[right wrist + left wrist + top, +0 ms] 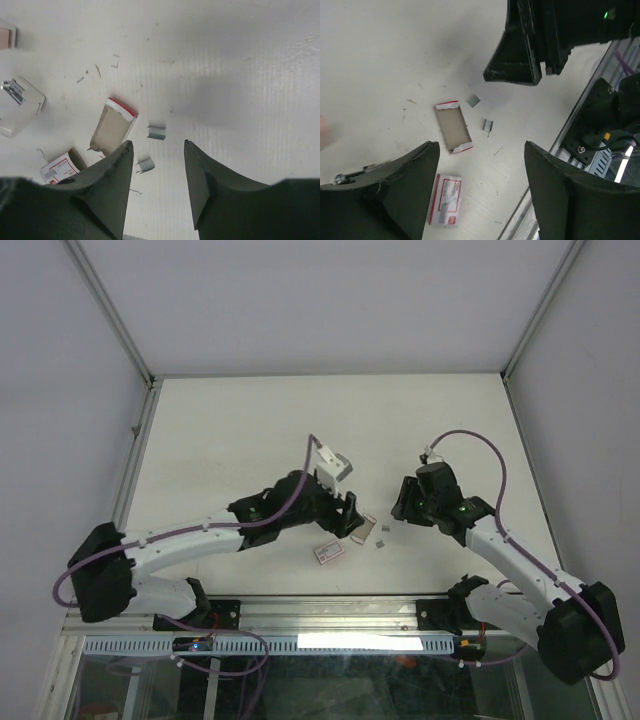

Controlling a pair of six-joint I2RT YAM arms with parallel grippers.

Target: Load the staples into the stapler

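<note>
Two short grey strips of staples lie on the table, one [156,131] just ahead of my right gripper's gap and the other [145,163] beside its left finger. They also show from the left wrist as two staples [487,125] [473,100]. The pale stapler [20,102] lies at the left of the right wrist view, its metal part showing; in the top view it is hidden under my left arm. My right gripper [158,143] hangs open over the staples, holding nothing. My left gripper [480,147] is open and holds nothing, above the table.
A grey-brown sleeve [452,126] with red-and-white end flaps lies beside the staples. A flat red-and-white box [445,200] rests nearer the table's front edge. Loose single staples are scattered around. The two grippers [345,515] [405,502] sit close together. A metal rail [330,612] runs along the front.
</note>
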